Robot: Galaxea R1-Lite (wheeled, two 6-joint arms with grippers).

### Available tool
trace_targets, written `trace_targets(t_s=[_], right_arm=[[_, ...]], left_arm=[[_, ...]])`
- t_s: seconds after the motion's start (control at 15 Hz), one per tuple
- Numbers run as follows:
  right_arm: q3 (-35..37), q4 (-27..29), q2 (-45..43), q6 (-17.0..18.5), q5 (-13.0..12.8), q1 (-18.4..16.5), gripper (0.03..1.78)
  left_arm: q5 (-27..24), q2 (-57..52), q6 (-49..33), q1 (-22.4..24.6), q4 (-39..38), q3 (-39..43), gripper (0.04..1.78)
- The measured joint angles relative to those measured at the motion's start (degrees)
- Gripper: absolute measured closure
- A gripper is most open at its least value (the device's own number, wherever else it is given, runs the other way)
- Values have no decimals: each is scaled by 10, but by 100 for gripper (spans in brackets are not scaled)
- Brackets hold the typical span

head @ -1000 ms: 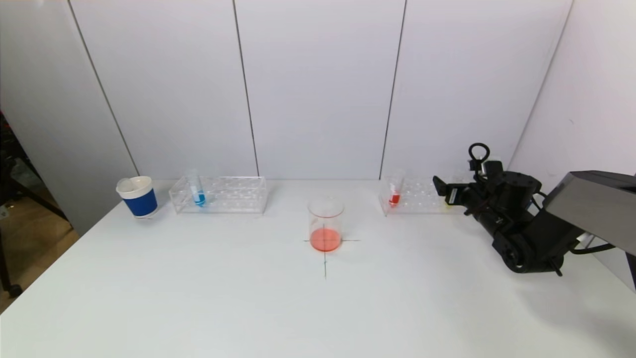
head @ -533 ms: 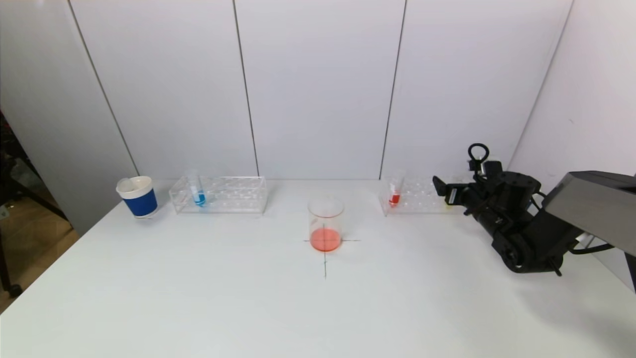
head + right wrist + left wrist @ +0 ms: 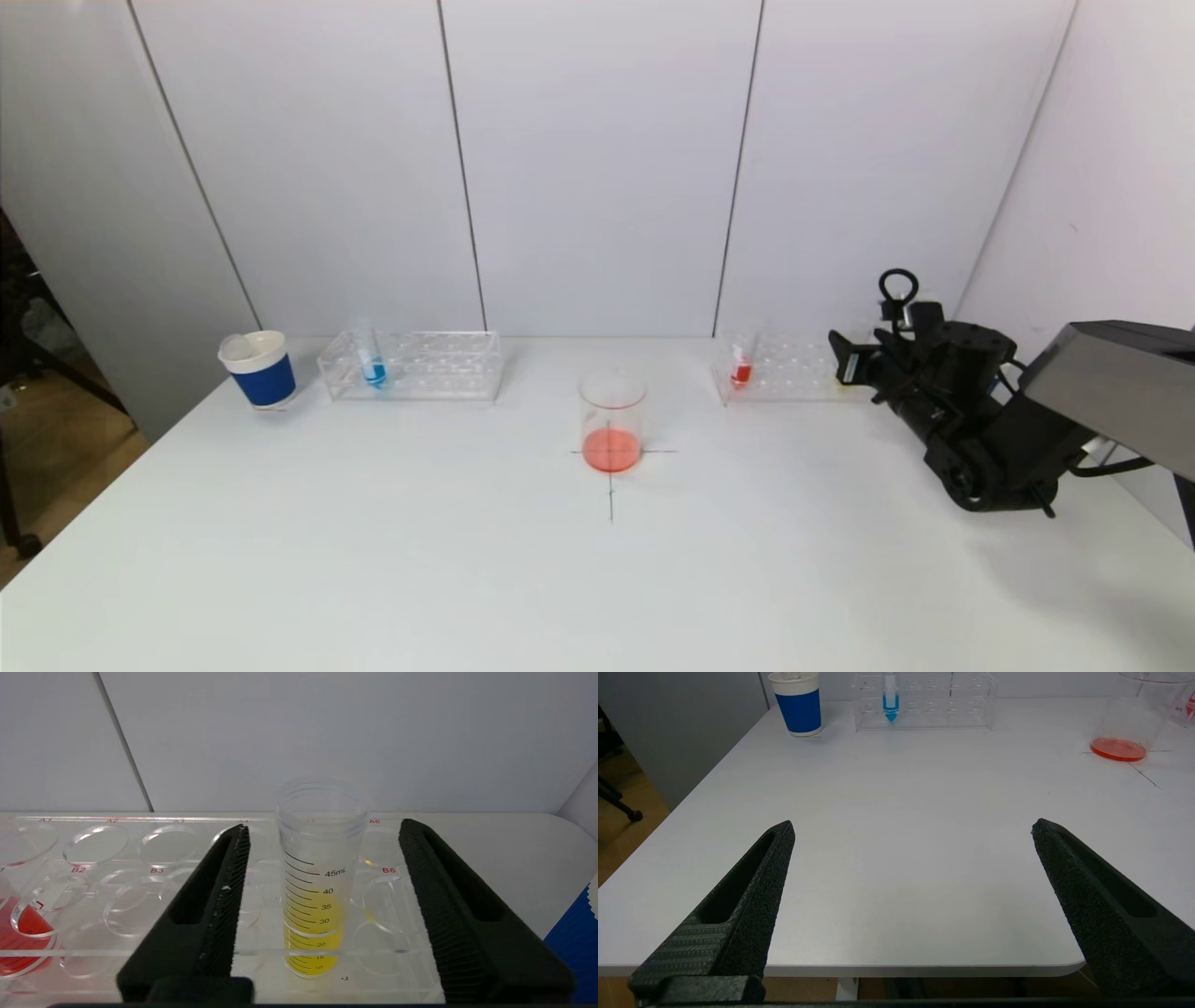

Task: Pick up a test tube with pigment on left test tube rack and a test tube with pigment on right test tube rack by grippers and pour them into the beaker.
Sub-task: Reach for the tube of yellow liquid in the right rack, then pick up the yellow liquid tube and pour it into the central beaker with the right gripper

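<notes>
The beaker (image 3: 611, 420), mid-frame in the head view, already holds orange-red liquid, yet tubes with pigment stand in both racks. The blue tube (image 3: 372, 359) sits in the left rack (image 3: 411, 366) at centre-left, untouched. At centre-right, the right hand (image 3: 322, 905) is closing around the yellow tube (image 3: 317, 891) in the right rack (image 3: 780, 369), pads clear of it on both sides; a red tube (image 3: 742, 364) stands at that rack's left end. Grasp, lift and both pours appear to remain. The left hand (image 3: 910, 896) hangs open and empty at the tabletop's (image 3: 373, 541) near edge. Compared with a second ago, the right hand has partly closed in place.
</notes>
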Motion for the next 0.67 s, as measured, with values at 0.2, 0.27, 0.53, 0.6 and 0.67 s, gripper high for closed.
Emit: trace_targets(t_s=[0.2, 0.27, 0.53, 0.6, 0.67], right_arm=[[0, 0, 0, 0, 0, 1, 128], [0, 0, 0, 0, 1, 0, 133], [0, 0, 0, 0, 0, 0, 134], [1, 0, 0, 0, 0, 0, 134], [2, 0, -1, -1, 0, 0, 134]], left_arm=[[0, 0, 0, 0, 0, 0, 4], [0, 0, 0, -1, 0, 0, 4], [0, 0, 0, 0, 0, 0, 4], [0, 0, 0, 0, 0, 0, 4], [0, 0, 0, 0, 0, 0, 4]])
